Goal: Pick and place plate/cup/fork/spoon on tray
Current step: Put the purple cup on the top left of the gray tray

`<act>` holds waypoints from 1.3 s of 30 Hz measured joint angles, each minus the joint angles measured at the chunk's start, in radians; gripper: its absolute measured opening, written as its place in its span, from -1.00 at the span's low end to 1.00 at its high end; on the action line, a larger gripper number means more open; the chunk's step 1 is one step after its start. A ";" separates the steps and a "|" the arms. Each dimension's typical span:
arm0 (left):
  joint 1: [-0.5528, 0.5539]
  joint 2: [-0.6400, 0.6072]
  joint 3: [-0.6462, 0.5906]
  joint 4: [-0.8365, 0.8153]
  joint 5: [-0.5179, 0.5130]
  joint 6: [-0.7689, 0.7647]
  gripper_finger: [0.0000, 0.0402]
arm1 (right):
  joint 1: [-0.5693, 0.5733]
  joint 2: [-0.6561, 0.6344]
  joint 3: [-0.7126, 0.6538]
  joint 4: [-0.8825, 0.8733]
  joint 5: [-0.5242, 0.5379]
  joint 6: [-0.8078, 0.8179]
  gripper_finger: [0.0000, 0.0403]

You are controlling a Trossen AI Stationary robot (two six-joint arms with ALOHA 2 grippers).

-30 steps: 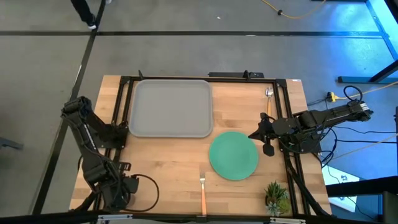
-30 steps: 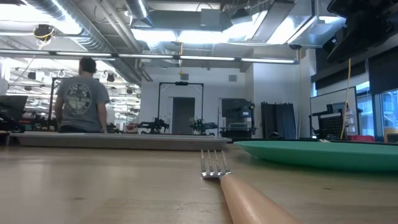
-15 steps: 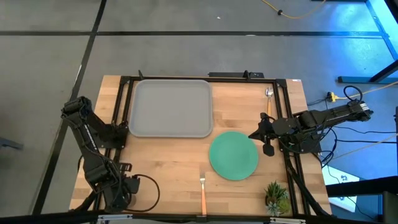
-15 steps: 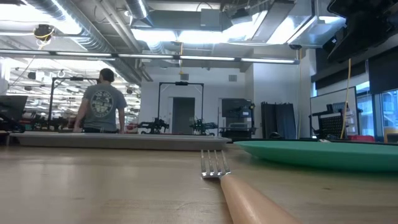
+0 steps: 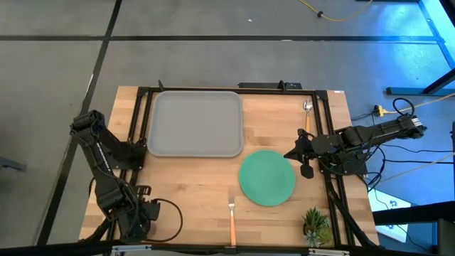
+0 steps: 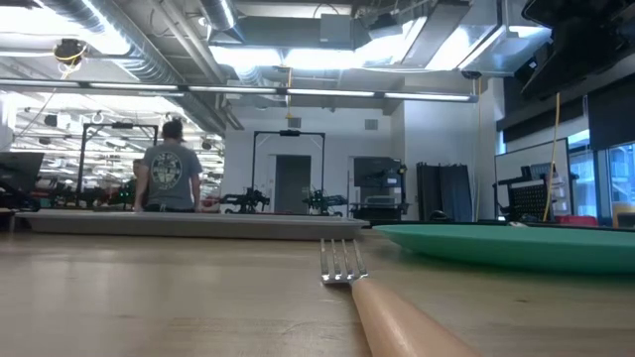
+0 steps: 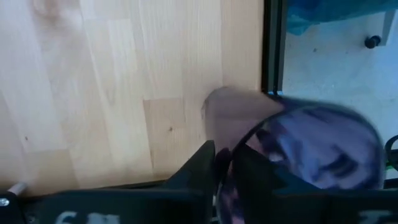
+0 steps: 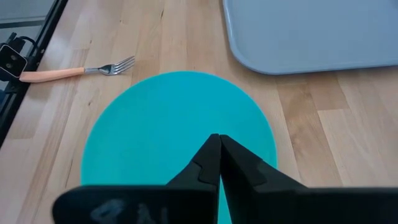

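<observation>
At the near edge, fork (image 5: 232, 217) lies lengthwise; tines trayward.

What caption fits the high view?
Empty tray, plate, fork and spoon on the table.

The grey tray (image 5: 196, 124) sat flat at the far left of the table, nothing on it. The teal plate (image 5: 266, 178) lay flat just off its near right corner — close, not touching. The orange-handled fork (image 5: 232, 219) lay at the near edge, tines pointing far. The spoon (image 5: 308, 112) sat far right. The purple cup (image 7: 311, 155) showed at the table's edge — blurry.
</observation>
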 joint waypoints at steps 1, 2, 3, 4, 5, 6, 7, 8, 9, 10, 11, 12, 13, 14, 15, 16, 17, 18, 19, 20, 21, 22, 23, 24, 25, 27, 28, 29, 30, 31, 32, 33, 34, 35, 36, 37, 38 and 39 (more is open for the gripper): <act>0.000 0.000 0.000 -0.003 0.000 0.000 -0.85 | 0.000 0.000 0.000 0.000 0.000 0.000 -0.93; 0.000 0.000 0.000 -0.007 0.000 0.000 -0.90 | 0.000 0.000 0.000 0.000 0.000 0.000 -0.93; 0.000 0.000 0.000 -0.007 0.000 -0.001 -0.94 | 0.000 0.000 0.000 0.000 0.000 0.000 -0.93; 0.001 0.000 0.000 -0.007 0.001 -0.004 -0.96 | 0.000 0.000 0.000 0.000 0.000 0.000 -0.93; 0.005 0.000 0.000 -0.014 0.004 -0.005 -0.96 | 0.000 0.000 0.000 0.000 0.000 0.000 -0.93; 0.011 0.000 0.000 -0.022 0.006 -0.005 -0.96 | 0.000 0.000 0.000 0.000 0.000 0.000 -0.93; 0.020 0.000 0.000 -0.030 0.008 -0.006 -0.96 | 0.000 0.000 0.000 0.000 0.000 0.000 -0.93; 0.032 -0.001 0.000 -0.042 0.009 -0.007 -0.97 | 0.000 0.000 0.000 0.000 0.000 0.000 -0.93; 0.046 -0.002 0.000 -0.060 0.009 -0.009 -0.97 | 0.000 0.000 0.000 0.000 0.000 0.000 -0.93; 0.061 -0.007 0.000 -0.079 0.008 -0.013 -0.98 | 0.000 0.000 0.000 0.000 0.000 0.000 -0.93; 0.076 -0.013 0.000 -0.101 0.007 -0.020 -0.98 | 0.000 0.000 0.000 0.000 0.000 0.000 -0.93; 0.093 -0.022 0.000 -0.123 0.005 -0.024 -0.98 | 0.000 0.000 0.000 0.000 0.000 0.000 -0.93; 0.112 -0.032 0.000 -0.140 0.004 -0.024 -0.98 | 0.000 0.000 0.000 0.000 0.000 0.001 -0.93; 0.131 -0.041 0.000 -0.147 0.000 -0.021 -0.98 | 0.000 0.000 0.000 0.000 0.000 0.001 -0.93; 0.151 -0.052 0.000 -0.148 -0.005 -0.008 -0.98 | 0.000 0.000 0.000 0.000 0.000 0.001 -0.93; 0.171 -0.064 0.000 -0.153 -0.009 0.005 -0.98 | 0.000 0.000 0.000 0.000 0.000 0.002 -0.93; 0.191 -0.080 0.000 -0.164 -0.015 0.019 -0.99 | 0.000 0.000 0.000 0.001 0.000 0.002 -0.93; 0.209 -0.097 0.000 -0.171 -0.025 0.029 -0.99 | 0.000 0.000 0.000 0.003 0.000 0.002 -0.93; 0.226 -0.116 0.000 -0.170 -0.041 0.036 -0.99 | 0.000 0.000 0.000 0.006 0.000 0.002 -0.93; 0.246 -0.137 0.000 -0.170 -0.057 0.036 -0.99 | 0.000 0.000 0.000 0.010 0.000 0.002 -0.93; 0.267 -0.158 0.000 -0.180 -0.071 0.030 -0.99 | 0.000 0.000 0.000 0.015 0.000 0.002 -0.93; 0.294 -0.181 0.000 -0.197 -0.078 0.022 -0.99 | 0.000 0.000 0.000 0.017 0.000 0.002 -0.93; 0.325 -0.202 0.000 -0.213 -0.082 0.016 -0.99 | 0.000 0.000 0.000 0.020 0.000 0.002 -0.93; 0.361 -0.221 0.000 -0.225 -0.083 0.001 -0.99 | 0.000 0.000 0.000 0.025 0.000 0.003 -0.93; 0.398 -0.237 0.000 -0.237 -0.085 -0.016 -0.99 | 0.000 0.000 0.000 0.029 0.000 0.003 -0.93; 0.480 -0.266 0.000 -0.283 -0.089 -0.033 -0.99 | 0.000 0.000 0.000 0.037 0.000 0.003 -0.93; 0.519 -0.277 0.000 -0.304 -0.089 -0.031 -0.99 | 0.000 0.000 0.000 0.042 0.000 0.003 -0.93; 0.563 -0.286 0.000 -0.319 -0.086 -0.024 -0.99 | 0.000 0.000 0.000 0.048 0.000 0.002 -0.93; 0.605 -0.294 0.000 -0.333 -0.080 -0.010 -0.99 | 0.000 0.000 0.000 0.054 0.000 0.001 -0.93; 0.648 -0.298 0.000 -0.352 -0.076 0.010 -0.99 | 0.000 0.000 0.000 0.060 0.000 0.001 -0.93; 0.692 -0.301 0.000 -0.371 -0.075 0.033 -0.99 | 0.000 0.000 0.000 0.062 0.000 0.001 -0.93; 0.737 -0.304 0.000 -0.381 -0.077 0.054 -0.99 | 0.000 0.000 0.000 0.063 0.000 0.002 -0.93; 0.783 -0.308 0.000 -0.382 -0.078 0.075 -0.99 | 0.000 0.000 0.000 0.064 0.000 0.002 -0.93; 0.831 -0.310 0.000 -0.384 -0.079 0.095 -0.99 | 0.000 0.000 0.000 0.066 0.000 0.002 -0.93; 0.880 -0.309 0.000 -0.387 -0.081 0.118 -0.99 | 0.000 0.000 0.000 0.067 0.000 0.002 -0.93; 0.926 -0.308 0.000 -0.388 -0.083 0.147 -0.99 | 0.000 0.000 0.000 0.066 0.000 0.002 -0.93; 0.972 -0.308 0.000 -0.385 -0.084 0.174 -0.99 | 0.000 0.000 0.000 0.066 0.000 0.002 -0.93; 1.017 -0.308 0.000 -0.384 -0.086 0.206 -0.99 | 0.000 0.000 0.000 0.066 0.000 0.001 -0.93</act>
